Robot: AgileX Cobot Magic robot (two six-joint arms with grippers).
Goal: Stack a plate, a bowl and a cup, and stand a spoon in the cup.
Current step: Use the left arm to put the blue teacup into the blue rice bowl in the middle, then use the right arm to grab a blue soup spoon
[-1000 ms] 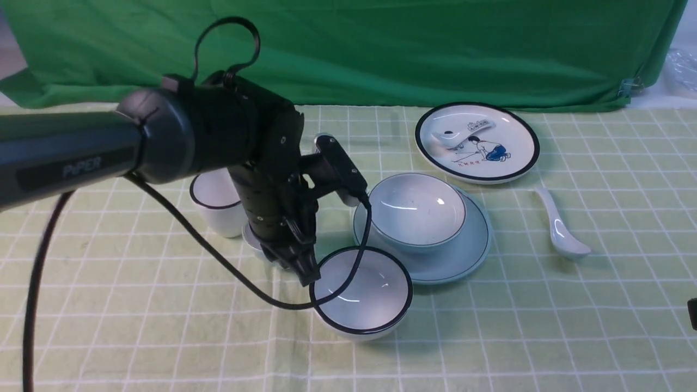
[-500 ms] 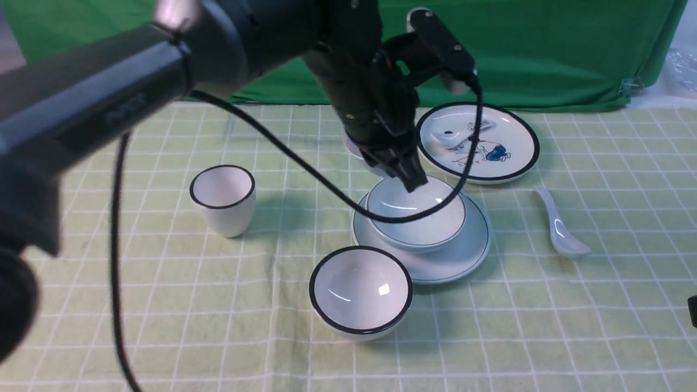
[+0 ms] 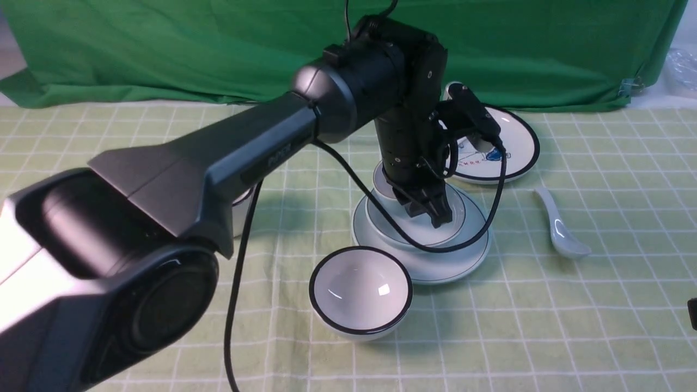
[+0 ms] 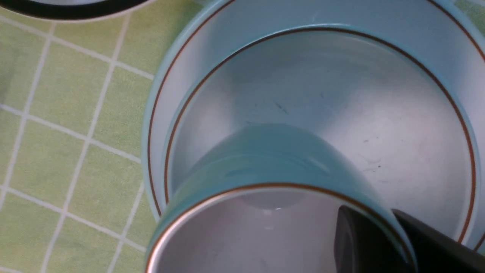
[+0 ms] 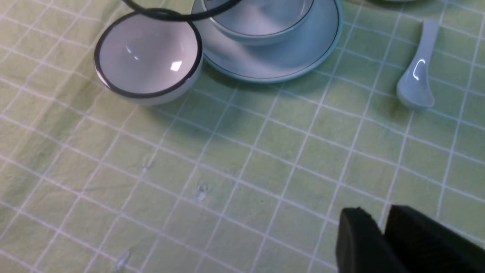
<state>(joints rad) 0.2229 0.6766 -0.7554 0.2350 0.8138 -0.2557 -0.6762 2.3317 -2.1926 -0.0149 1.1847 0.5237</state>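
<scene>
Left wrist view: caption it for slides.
Left hand holds the cup by its rim over the bowl on the plate.

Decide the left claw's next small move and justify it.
Probably ease the cup straight down until it sits in the bowl: the left claw pinches its rim over the bowl, already on the plate; contact is unclear.

No writing was legible: a pale logo [image 3: 277,157] on the left arm [image 3: 218,163], centre-left of the frame, was blurred, and the red marks [image 3: 471,161] on the picture plate [image 3: 517,147], upper right, were too small.
</scene>
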